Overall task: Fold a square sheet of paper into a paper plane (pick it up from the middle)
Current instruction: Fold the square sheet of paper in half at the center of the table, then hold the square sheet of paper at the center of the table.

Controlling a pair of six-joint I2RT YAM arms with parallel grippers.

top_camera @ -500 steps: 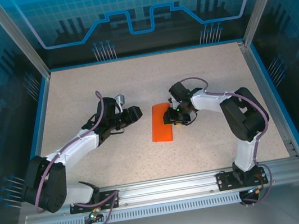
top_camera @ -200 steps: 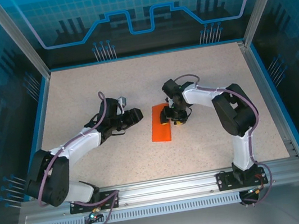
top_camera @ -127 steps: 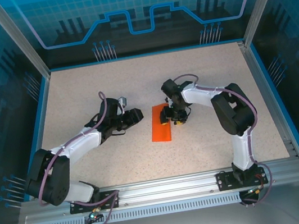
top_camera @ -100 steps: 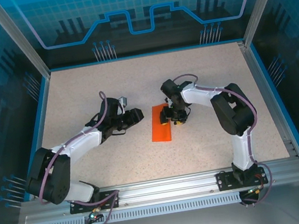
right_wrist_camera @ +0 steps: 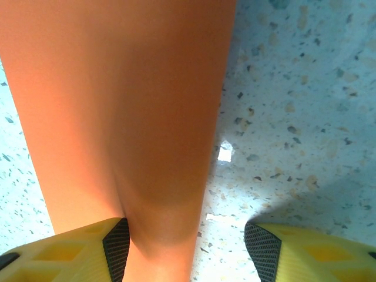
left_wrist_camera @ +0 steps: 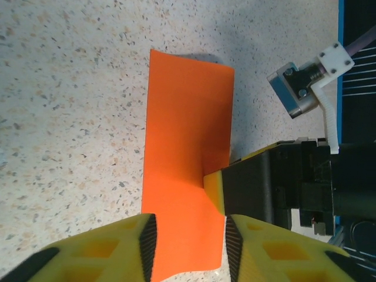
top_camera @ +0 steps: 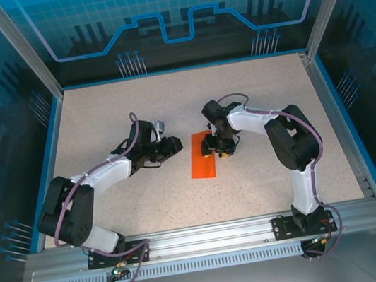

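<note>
The left gripper (left_wrist_camera: 187,229) has its jaws partly open and empty. The near end of the folded orange sheet of paper (left_wrist_camera: 188,117) lies flat on the tabletop (left_wrist_camera: 70,88) in the gap just ahead of them. The right gripper (right_wrist_camera: 187,238) has its jaws well apart, gripping nothing. They straddle the sheet's long edge, one finger (right_wrist_camera: 88,249) over the paper and the other over bare tabletop.

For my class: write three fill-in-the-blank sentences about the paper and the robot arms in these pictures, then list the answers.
1. The folded paper lying on the speckled table is ____ in colour.
2. One finger of the ____ arm's end effector sits on the paper's edge.
3. Seen from the wrist cameras, the fingers are ____ with black pads.

Answers: orange; right; yellow
</note>
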